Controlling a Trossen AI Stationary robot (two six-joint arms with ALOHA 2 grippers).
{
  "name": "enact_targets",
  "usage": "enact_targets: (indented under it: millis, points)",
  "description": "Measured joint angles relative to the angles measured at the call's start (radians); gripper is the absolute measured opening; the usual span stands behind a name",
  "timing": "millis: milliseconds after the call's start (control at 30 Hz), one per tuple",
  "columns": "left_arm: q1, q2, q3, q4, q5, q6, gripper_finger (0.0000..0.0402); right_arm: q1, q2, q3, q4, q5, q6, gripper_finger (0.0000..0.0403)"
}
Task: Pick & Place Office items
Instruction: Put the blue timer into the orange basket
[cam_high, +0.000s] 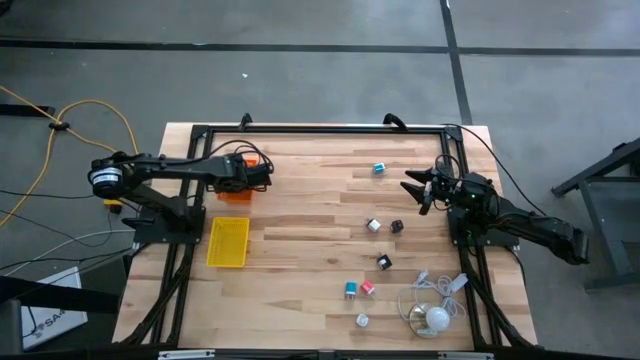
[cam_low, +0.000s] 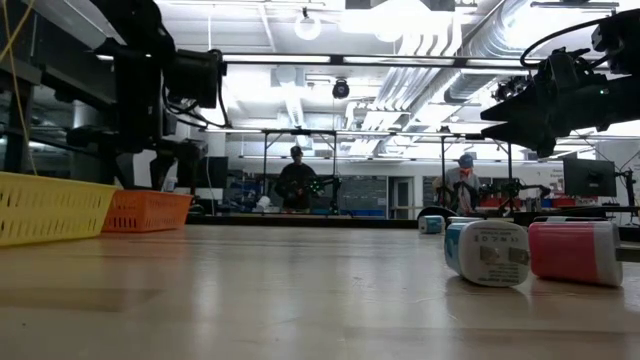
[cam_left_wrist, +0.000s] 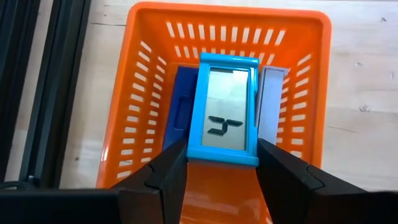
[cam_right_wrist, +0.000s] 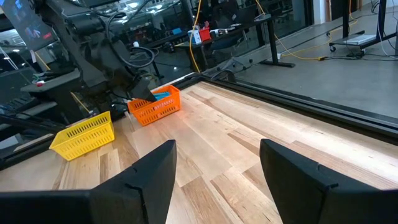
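Left claw (cam_left_wrist: 217, 174): clamped on a blue block (cam_left_wrist: 224, 115), a flat rectangular piece with a glossy grey face and a dark mark, its two dark fingers (cam_left_wrist: 165, 177) pressing the block's lower corners.
Blue block's place: held over the orange basket (cam_left_wrist: 140, 74), a slotted plastic tub with rounded corners; in the high view it sits left of centre, above the yellow one.
Inside the basket: a dark blue slab (cam_left_wrist: 181, 109) and a grey slab (cam_left_wrist: 270, 99) flank the block.
Yellow basket (cam_high: 228, 243): slotted plastic, rectangular, lower left of centre in the high view.
Right claw (cam_high: 417, 187): released, its fingers spread and holding nothing, poised above the table (cam_high: 310, 230) at right of centre.
Table: pale wooden planks with visible grain.
Office items (cam_high: 371, 226): small blocks scattered on the wood at centre right and lower right.
White cable bundle (cam_high: 432, 305): looped, with a round white piece, lower right corner.
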Motion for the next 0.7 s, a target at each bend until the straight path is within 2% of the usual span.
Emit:
enact_targets:
  millis: [367,700]
  points:
    - [0.001,0.0,0.0,-0.001,0.018,0.037,0.0164,0.0,0.0,0.0,0.0,0.0,0.0,0.0219]
    - [0.001,0.0,0.0,-0.001,0.018,0.033,0.0189,0.0,0.0,0.0,0.0,0.0,0.0,0.0219]
